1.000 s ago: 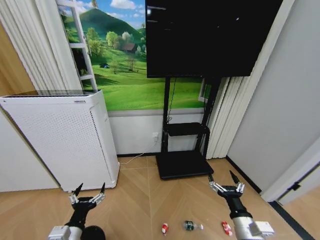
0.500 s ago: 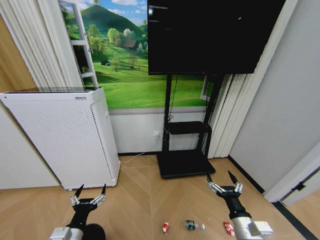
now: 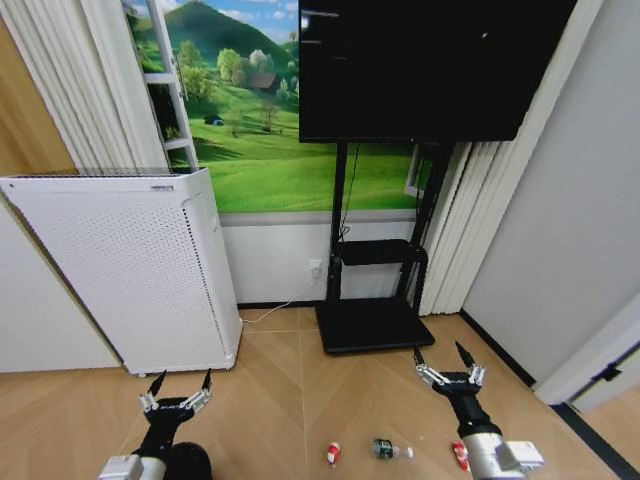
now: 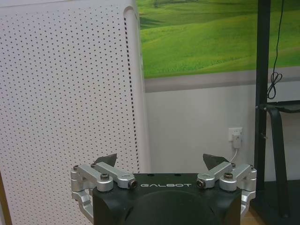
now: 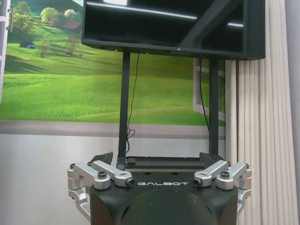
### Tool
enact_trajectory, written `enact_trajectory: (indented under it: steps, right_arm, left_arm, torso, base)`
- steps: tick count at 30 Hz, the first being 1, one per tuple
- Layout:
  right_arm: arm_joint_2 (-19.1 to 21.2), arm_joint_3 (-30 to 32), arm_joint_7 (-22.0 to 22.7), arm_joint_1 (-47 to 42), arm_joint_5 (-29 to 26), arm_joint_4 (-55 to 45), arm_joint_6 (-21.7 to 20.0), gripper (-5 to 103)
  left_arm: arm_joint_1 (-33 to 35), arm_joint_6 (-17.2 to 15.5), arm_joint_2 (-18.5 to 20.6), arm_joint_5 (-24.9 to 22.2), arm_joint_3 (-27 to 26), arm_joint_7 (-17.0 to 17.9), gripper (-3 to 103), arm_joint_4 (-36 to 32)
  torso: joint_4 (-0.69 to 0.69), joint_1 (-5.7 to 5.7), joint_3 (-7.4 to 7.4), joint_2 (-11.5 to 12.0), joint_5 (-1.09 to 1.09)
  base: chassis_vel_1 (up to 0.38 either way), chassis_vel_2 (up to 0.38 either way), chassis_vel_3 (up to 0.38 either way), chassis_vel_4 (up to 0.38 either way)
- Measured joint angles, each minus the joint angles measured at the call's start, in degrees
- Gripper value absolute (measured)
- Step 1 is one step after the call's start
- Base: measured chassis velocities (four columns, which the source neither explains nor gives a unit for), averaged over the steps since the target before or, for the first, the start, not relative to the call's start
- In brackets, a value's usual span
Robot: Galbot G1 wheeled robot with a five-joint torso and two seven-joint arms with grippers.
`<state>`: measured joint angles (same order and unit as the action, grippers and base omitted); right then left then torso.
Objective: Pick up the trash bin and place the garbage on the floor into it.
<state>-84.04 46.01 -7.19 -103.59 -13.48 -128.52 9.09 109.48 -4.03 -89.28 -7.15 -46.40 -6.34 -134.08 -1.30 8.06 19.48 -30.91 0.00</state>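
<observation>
Garbage point(image 3: 391, 450) lies on the floor point(image 3: 290, 400) between both tools, just short of their tips; the left tool point(image 3: 178, 391) and right tool point(image 3: 443, 363) hang spread and empty, apparently readied for approach. Trash bin point(image 3: 187, 462) sits beneath the left tool.

Three litter pieces on the floor point(image 3: 290, 400): two red wrappers point(image 3: 333, 454) at 6 and 5 o'clock, one bottle point(image 3: 383, 449) between.

The whole head view slides a bit — the camera turns, not the room. The white perforated appliance point(image 3: 130, 270), the TV point(image 3: 430, 65) and its black TV stand base point(image 3: 372, 325) all sit a little more to the right. The 3 pieces of garbage point(image 3: 390, 450) on the floor point(image 3: 290, 400) sit about as low in the picture as before — near its bottom edge.
</observation>
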Motion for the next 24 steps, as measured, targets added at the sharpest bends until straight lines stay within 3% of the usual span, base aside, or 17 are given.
enact_trajectory:
  steps: [16, 24]
  right_arm:
    - [0.9, -0.2, 0.2, 0.6, -0.4, 0.5, -0.2, 100]
    - [0.9, -0.5, 2.6, 0.9, -1.2, 1.2, 1.6, 100]
  left_arm:
    - [0.0, 0.2, -0.6, 0.3, -0.1, 0.0, 100, 0.1]
    - [0.1, 0.2, -0.7, 0.5, -0.1, 0.1, 100, 0.3]
  torso:
    - [0.00, -1.42, -2.13, 3.6, 0.00]
    - [0.00, -2.25, -3.43, 5.7, 0.00]
  base:
    - [0.000, 0.000, 0.000, 0.000]
    - [0.000, 0.000, 0.000, 0.000]
